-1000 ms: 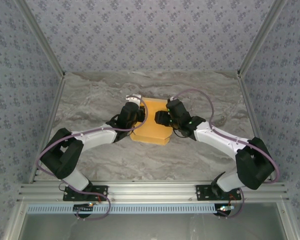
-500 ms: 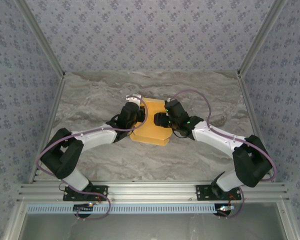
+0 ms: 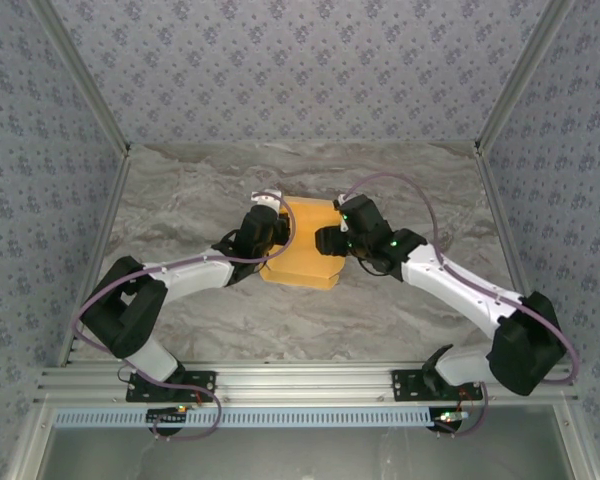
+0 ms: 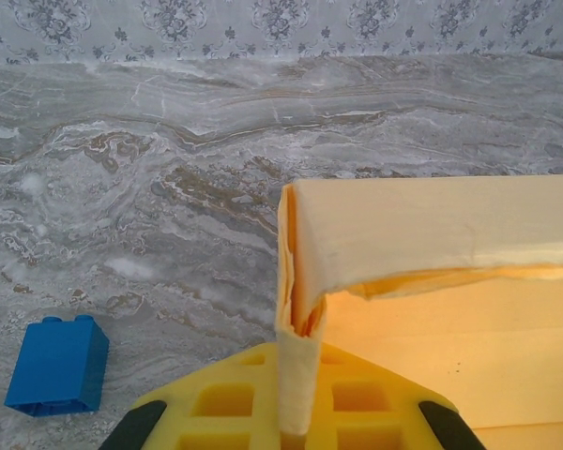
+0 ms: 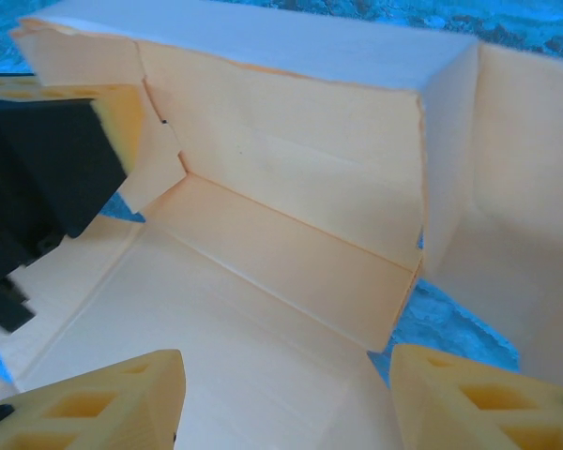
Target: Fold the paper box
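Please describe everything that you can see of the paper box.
The paper box is thin yellow-orange card, half folded: a flat creased floor and raised walls that meet at a corner. It lies near the middle of the marbled table. The left gripper is shut on the edge of one upright wall. The open right gripper is above the floor panel; whether it touches the card cannot be told.

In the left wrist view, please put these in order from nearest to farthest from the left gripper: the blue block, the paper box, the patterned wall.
1. paper box: touching, its upright flap is pinched in the left gripper; the box extends to the right.
2. blue block: on the table, off to the left.
3. patterned wall: at the far back, beyond the table.
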Tool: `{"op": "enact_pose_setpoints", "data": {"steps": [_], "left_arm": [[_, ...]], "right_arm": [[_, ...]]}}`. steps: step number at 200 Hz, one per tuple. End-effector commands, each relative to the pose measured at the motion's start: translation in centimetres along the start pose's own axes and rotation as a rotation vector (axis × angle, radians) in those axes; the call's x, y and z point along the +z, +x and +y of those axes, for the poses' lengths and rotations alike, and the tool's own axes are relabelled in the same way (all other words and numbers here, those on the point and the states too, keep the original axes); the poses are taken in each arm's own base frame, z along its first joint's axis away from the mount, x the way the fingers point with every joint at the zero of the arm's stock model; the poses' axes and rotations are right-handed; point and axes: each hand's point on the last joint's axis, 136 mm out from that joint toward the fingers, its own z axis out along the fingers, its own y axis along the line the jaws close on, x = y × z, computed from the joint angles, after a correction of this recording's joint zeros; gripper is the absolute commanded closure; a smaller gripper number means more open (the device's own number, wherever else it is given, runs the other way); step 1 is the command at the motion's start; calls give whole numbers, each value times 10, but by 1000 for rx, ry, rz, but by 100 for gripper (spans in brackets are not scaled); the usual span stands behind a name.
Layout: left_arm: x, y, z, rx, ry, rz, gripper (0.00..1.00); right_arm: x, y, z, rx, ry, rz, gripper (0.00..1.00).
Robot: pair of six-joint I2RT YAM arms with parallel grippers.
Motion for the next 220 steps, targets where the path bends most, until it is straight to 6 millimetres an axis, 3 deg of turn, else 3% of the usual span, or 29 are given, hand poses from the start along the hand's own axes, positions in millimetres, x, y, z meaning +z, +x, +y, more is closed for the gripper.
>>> {"op": "enact_pose_setpoints", "data": {"steps": [1,30,53,79,111,140,174,220], "left_arm": [[-9,-17,1,-37,6,-49,100],[-11,-18,0,-44,14,-46,100],[-12,-19,0,-48,18,-45,100],[-16,-21,0,-51,23,-47,100],[-19,-23,0,-49,25,-47,100],[-19,-23,0,-49,26,-47,100],[-19,-26,-3,-54,36,-49,100],[-21,-29,-4,-53,42,-51,100]], "right_arm": [[-29,-9,2,-93,-25,0,38],[-52,-14,-12,-148,-9,-11,38],[-62,-20,-35,-110,16,-29,38],[-62,-22,-70,-19,47,-39,40],[-60,-27,-94,55,24,-74,42],[-61,-33,-99,76,-13,-105,45],[-43,-26,-108,81,-17,-77,49],[-24,-22,-89,65,-162,-72,50]]}}
